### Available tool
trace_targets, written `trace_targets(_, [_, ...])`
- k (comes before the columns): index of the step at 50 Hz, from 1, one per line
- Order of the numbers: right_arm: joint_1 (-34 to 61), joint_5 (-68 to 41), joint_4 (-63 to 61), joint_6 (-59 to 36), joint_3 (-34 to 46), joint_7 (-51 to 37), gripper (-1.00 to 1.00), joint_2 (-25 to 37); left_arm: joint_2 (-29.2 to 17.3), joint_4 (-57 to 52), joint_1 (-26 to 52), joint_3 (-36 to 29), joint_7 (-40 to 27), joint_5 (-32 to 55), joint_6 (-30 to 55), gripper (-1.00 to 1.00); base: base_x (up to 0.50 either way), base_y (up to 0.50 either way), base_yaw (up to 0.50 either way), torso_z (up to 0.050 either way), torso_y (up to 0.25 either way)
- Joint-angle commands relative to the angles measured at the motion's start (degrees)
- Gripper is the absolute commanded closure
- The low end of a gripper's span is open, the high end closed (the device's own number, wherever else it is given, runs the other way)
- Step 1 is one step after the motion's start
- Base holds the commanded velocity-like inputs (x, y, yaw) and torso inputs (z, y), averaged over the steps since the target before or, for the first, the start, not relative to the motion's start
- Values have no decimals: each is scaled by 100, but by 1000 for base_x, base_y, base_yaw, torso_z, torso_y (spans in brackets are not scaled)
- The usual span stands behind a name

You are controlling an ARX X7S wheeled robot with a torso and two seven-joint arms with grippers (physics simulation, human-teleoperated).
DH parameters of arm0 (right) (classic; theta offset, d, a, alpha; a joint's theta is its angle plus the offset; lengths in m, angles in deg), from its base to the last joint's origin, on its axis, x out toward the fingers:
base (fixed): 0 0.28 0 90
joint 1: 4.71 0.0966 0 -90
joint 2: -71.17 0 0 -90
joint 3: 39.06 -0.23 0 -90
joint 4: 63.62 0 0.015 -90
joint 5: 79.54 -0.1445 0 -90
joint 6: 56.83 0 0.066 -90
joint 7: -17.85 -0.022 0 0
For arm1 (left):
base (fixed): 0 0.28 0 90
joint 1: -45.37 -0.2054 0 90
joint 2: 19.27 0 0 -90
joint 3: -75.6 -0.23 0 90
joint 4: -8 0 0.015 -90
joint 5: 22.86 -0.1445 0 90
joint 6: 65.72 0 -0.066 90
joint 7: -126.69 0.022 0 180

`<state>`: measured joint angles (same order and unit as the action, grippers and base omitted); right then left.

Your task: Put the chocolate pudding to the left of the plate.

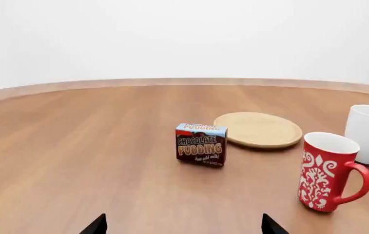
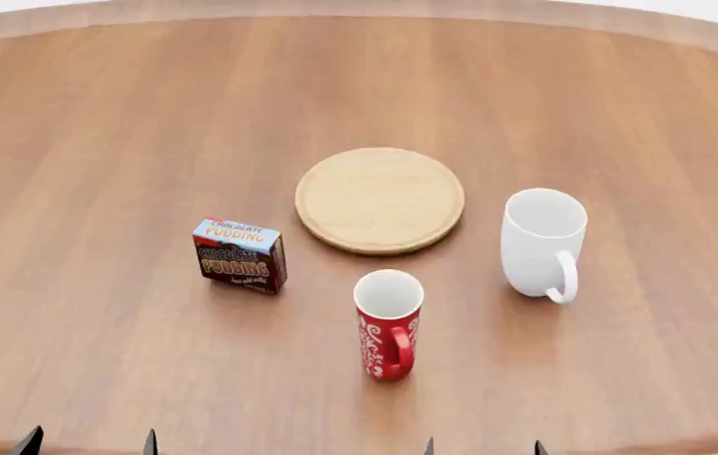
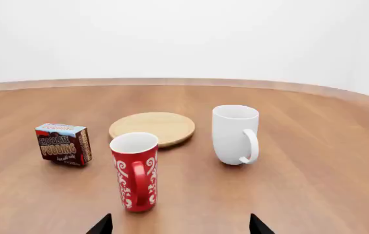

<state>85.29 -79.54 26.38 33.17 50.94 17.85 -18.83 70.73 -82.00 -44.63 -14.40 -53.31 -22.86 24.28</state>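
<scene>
A broad round wooden table fills the head view, its curved rim running along the far side. Near its middle lies the plate, a flat light-wood disc with a low raised rim. To the plate's right, a little nearer the robot, stands an upright white mug, its handle turned toward the robot. In front of the plate stands the red patterned mug, also upright, handle toward the robot. The chocolate pudding stands on the table to the left of the plate and slightly nearer the robot, apart from the rim, lettered face toward the camera. At the head view's bottom edge only dark fingertips show: the left gripper with its two tips well apart, spread and holding nothing, and the right gripper likewise spread and empty. Both hang at the table's near edge, well short of every object.
</scene>
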Motion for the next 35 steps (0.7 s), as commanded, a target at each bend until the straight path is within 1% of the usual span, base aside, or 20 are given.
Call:
trace_targets(1, [9,-61,24,15,78,-77,-100,61,-69,-17,-4,-82,-82,69,12,-100,0,0,0,0,0])
trace_targets(6, [-119,-132,-353,-178,240,-227,-100,188,-190,62,23,-192,-221,168,-26,-100,0,0,0,0,0])
trace_targets(12, [-137,-18,-389,-192,396,-458,-100,254,-272,21,-5,-314,-311,210,-31,-100,0,0,0,0,0])
trace_targets(19, [-153,22,-405,-176,520,-604,-100,331,-333,55,-5,-411,-375,283,-72,-100,0,190,0,0,0])
trace_targets(35, [-84,-135,-250,-74,685,-627,-100,474,-447,133,44,-576,-491,402,-126,-100,0,500,0,0,0])
